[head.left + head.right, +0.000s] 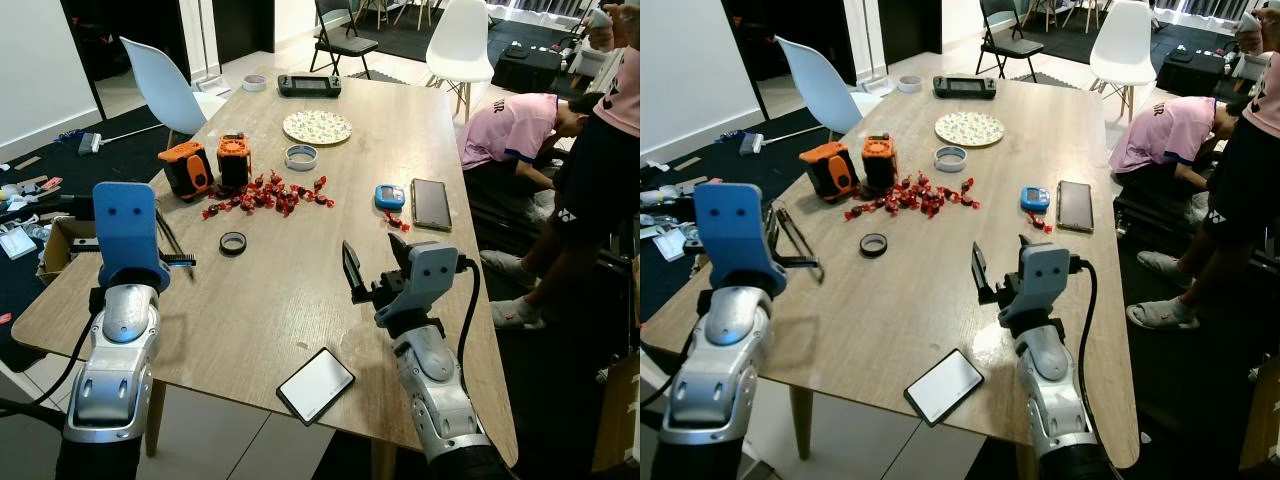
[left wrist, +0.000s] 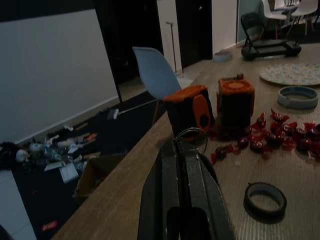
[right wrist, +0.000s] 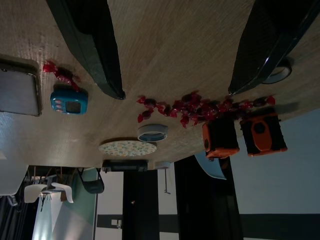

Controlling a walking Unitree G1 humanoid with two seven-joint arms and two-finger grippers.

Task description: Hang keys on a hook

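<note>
Head views: the table (image 1: 300,290) is carrying the two orange boxes (image 1: 205,165), taken here as the reference. The left claw (image 1: 178,255) is hovering on the near side of the orange boxes, at the table edge, its fingers pressed together. The right claw (image 1: 378,265) is hanging above the table well to the right of the orange boxes, its fingers standing apart on nothing. Red sweets (image 1: 270,195) are lying just right of the orange boxes. A person (image 1: 520,125) is bending down far to the right of them, beyond the table.

Left wrist view: the closed fingers are pinching a thin metal key ring (image 2: 191,129) at their very tip, with the orange boxes just beyond it. The keys themselves are hiding behind the fingers. I cannot make out a hook.

Right wrist view: the two open fingers are pointing along the tabletop, with the orange boxes far ahead of them.

Risks, as judged:
- The ring is being held only at the fingertips. A jolt or a swing of the arm could be enough to drop it.
- With no hook found, the robot is probably needing to turn or walk. The people to the right could be getting in its way.
- A thin ring is giving little margin for threading onto a hook.

Writing: none is reading clearly. A white mark on a bystander's dark shorts (image 1: 590,190) and the blue timer (image 1: 390,196), right of the orange boxes, are showing too small.
</note>
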